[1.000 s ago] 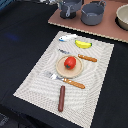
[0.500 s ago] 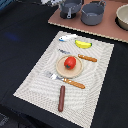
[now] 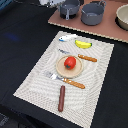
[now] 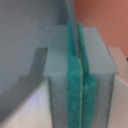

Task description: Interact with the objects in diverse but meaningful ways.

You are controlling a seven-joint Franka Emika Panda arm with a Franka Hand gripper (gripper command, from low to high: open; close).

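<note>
On the striped placemat (image 3: 35, 82), a red tomato (image 3: 70, 62) sits on a small round wooden plate (image 3: 60, 69). A yellow banana (image 3: 83, 44) and a white-and-blue fish-like piece (image 3: 67, 37) lie at the mat's far edge. A brown sausage stick (image 3: 61, 98) lies near the mat's near edge. A small grey long-handled saucepan (image 3: 69, 8) stands on the brown board at the back. My gripper (image 3: 49, 2) is barely visible at the top edge, left of the pan. In the wrist view my gripper (image 4: 75, 30) has its green pads (image 4: 73, 85) pressed together with the grey pan's thin wall between them.
A fork (image 3: 67, 80) and a knife (image 3: 82, 56), both orange-handled, lie beside the plate. A grey pot (image 3: 93, 13) and a beige bowl (image 3: 122, 16) stand on the brown board (image 3: 107, 30). A black cloth (image 3: 20, 45) covers the table.
</note>
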